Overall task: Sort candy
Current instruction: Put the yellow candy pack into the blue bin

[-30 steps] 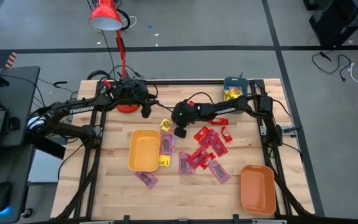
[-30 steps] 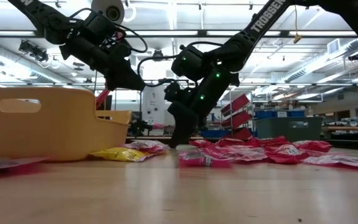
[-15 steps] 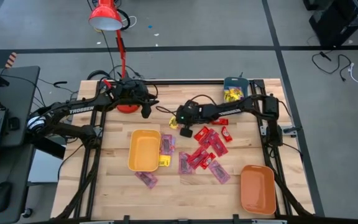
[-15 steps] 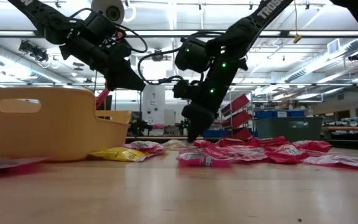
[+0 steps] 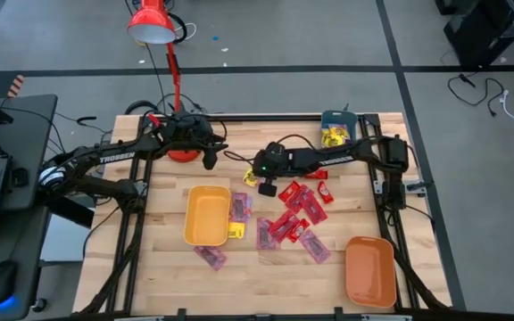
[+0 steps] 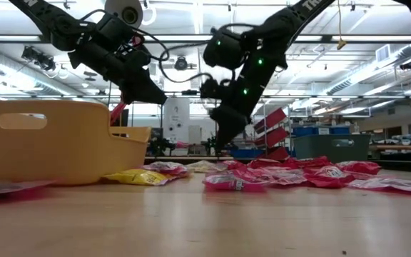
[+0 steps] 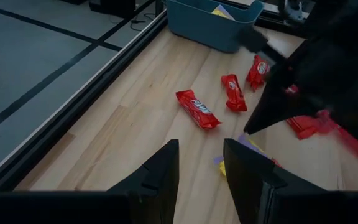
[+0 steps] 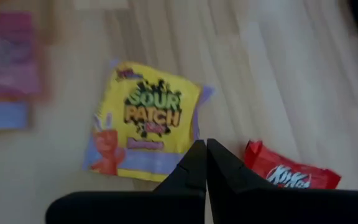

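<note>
Red, pink and yellow candy [image 5: 293, 214] lies scattered flat on the wooden table between a yellow tray [image 5: 207, 214] and an orange tray [image 5: 369, 270]. My right gripper [image 5: 266, 187] hangs shut a little above the table at the heap's far left side. In the right wrist view its tips [image 8: 205, 146] stand over a yellow packet [image 8: 145, 121], next to a red bar [image 8: 291, 171]. My left gripper [image 5: 211, 159] hovers open farther left, nothing between its fingers [image 7: 201, 180].
A teal tray [image 5: 335, 125] holding yellow packets stands at the far edge. A red desk lamp [image 5: 154, 22] rises at the far left on a red base. One pink packet [image 5: 209, 257] lies near the yellow tray's near end. Bare wood shows at the table's near middle.
My right gripper has risen off the table beside the yellow packet and drawn slightly toward the right, tipping less steeply, its fingers staying shut. That packet has shifted a little to the right; the other candy lies where it was.
</note>
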Controlling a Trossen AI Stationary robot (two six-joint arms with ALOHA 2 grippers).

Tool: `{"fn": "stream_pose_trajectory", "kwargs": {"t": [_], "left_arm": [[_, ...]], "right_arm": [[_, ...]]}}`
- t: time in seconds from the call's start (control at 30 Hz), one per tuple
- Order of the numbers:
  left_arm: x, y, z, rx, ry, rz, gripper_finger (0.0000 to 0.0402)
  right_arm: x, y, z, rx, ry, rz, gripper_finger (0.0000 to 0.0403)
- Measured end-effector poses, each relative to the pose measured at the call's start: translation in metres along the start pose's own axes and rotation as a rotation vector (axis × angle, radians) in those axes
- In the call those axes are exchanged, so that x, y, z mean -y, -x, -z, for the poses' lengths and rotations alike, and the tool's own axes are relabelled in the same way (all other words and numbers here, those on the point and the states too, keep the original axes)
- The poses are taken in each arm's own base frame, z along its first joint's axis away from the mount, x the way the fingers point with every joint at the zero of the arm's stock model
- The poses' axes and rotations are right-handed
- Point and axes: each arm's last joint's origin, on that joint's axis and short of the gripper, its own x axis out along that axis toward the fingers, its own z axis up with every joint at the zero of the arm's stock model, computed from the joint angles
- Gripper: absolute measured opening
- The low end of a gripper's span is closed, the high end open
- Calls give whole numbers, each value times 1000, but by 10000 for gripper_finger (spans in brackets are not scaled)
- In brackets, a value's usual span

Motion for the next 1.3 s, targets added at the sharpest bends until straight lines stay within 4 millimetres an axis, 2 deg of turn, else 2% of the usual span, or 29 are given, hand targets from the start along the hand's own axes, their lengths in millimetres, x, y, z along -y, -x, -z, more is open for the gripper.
{"fn": "stream_pose_trajectory", "kwargs": {"t": [0.17, 0.3, 0.43, 0.6, 0.77, 0.97, 1.13, 1.3], "left_arm": [[1, 0, 0, -1, -3, 3, 129], [3, -1, 0, -2, -21, 11, 129], [5, -1, 0, -5, -24, 20, 129], [9, -2, 0, -7, -31, 34, 129], [12, -3, 1, -9, -43, 48, 129], [15, -3, 0, -5, -51, 57, 129], [16, -3, -1, 3, -54, 59, 129], [16, -3, -1, 7, -55, 58, 129]], "right_arm": [[3, 17, -10, 80, -22, -55, 0], [12, 15, -9, 78, -78, -170, 7], [21, 13, -7, 70, -81, -214, 40], [29, 10, -5, 59, -95, -206, 101], [22, -4, 9, 37, -111, -198, 156], [12, -15, 24, 56, -133, -165, 197], [9, -17, 29, 64, -156, -164, 209], [9, -19, 32, 73, -163, -161, 203]]}}
